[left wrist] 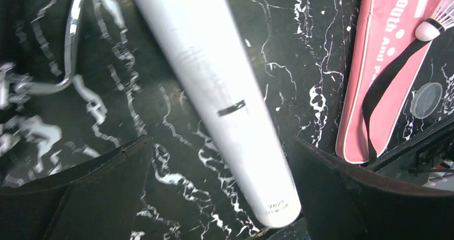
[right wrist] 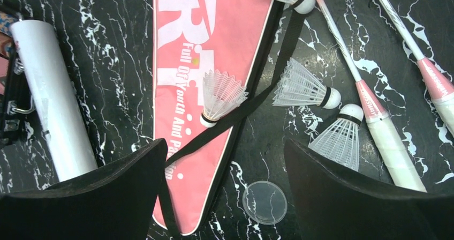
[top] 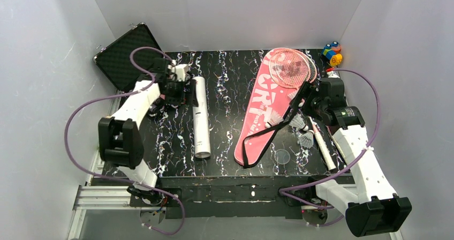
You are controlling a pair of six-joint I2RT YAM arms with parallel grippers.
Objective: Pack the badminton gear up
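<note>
A long white tube (top: pixel 201 119) lies on the black marble table, and my left gripper (top: pixel 182 92) hovers open over its far end. In the left wrist view the tube (left wrist: pixel 214 79) runs between the spread fingers (left wrist: pixel 107 192) without touching them. The pink "SPORT" cover (top: pixel 262 103) with its black strap (top: pixel 267 138) lies mid-table. Two pink-framed rackets (top: pixel 292 67) rest partly on its far end, their white handles (right wrist: pixel 393 154) toward the near right. My right gripper (top: pixel 306 98) hangs open above three plastic shuttlecocks (right wrist: pixel 219 95) (right wrist: pixel 305 87) (right wrist: pixel 340 138), holding nothing.
An open black case (top: pixel 126 55) leans at the back left, beside the left arm. A small multicoloured toy (top: pixel 332 53) sits in the back right corner. A clear round lid (top: pixel 282 156) lies near the table's front edge. White walls enclose three sides.
</note>
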